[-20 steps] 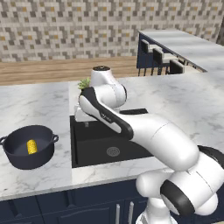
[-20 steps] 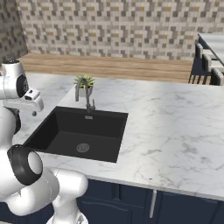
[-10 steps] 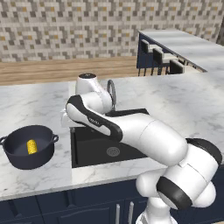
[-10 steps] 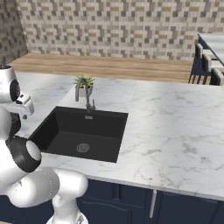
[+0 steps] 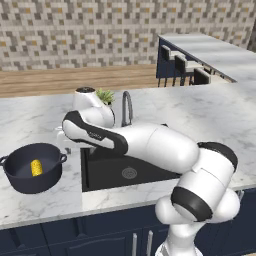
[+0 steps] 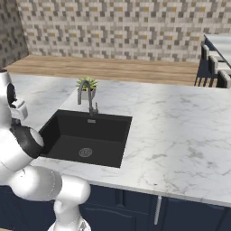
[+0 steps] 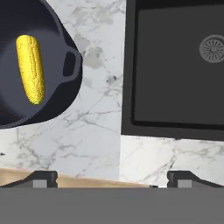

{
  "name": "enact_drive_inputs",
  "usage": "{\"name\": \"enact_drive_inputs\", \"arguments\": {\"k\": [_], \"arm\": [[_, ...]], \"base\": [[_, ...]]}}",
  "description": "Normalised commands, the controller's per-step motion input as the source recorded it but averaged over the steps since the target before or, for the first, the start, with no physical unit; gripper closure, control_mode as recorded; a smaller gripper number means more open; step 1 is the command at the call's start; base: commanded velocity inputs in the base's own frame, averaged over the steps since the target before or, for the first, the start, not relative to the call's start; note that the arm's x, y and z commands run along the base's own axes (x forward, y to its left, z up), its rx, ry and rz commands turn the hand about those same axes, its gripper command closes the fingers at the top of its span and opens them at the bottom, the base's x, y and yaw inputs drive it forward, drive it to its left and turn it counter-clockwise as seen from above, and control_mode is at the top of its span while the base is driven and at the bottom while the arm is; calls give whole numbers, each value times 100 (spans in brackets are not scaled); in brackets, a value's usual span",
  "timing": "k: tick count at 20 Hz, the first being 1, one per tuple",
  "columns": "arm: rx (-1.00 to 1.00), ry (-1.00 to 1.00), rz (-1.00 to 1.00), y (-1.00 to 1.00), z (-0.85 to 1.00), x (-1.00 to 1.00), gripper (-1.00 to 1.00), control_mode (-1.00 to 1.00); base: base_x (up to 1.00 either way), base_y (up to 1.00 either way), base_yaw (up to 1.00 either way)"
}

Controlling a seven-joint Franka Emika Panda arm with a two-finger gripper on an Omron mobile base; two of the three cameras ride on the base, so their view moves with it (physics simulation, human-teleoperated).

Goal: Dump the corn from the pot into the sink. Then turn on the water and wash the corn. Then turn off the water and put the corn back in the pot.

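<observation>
Corn [image 5: 36, 167] lies loose on the bottom of the pot [image 5: 34, 168], which sits on the tabletop [image 6: 180, 135] near its front edge, just beside the left rim of the sink [image 5: 125, 172] but not touching it. Nothing has been dumped yet, as I judge it; the basin holds only its drain [image 6: 85, 152].

My end effector [image 7: 112, 177] hangs over the strip of marble between pot and sink, its fingers spread wide and holding nothing. In the hand view the pot's near handle [image 7: 70, 63] points toward the sink, and that is probably what I must take.

What worries me from here:
- The handle is small and the pot wide, so a grip on one side could let the pot swing or slip as I lift, and it looks heavy for such a hold.
- If I close on the rim at a slant, the fingers may skid off and shove the pot toward the tabletop's front edge.
- Tipping too early would roll the cob onto the marble instead of into the basin; it is short and round and will run.
- The faucet [image 6: 85, 95] and small plant [image 6: 86, 85] stand at the sink's back edge, within reach of a swinging pot or my elbow.
</observation>
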Motion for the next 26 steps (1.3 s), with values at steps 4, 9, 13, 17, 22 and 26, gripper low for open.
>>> {"name": "enact_drive_inputs", "arguments": {"k": [4,9,13,17,22,26], "arm": [[0,1,0,41,-23,22,-100,-100],[0,4,0,34,-35,23,-100,-100],[0,2,0,28,-34,23,-100,-100],[0,0,0,18,-23,31,-100,-100],[0,0,0,17,-23,31,-100,-100],[0,0,0,16,-23,33,-100,-100]], "base": [[0,0,0],[0,0,0],[0,0,0],[0,0,0],[0,0,0],[0,0,0]]}}
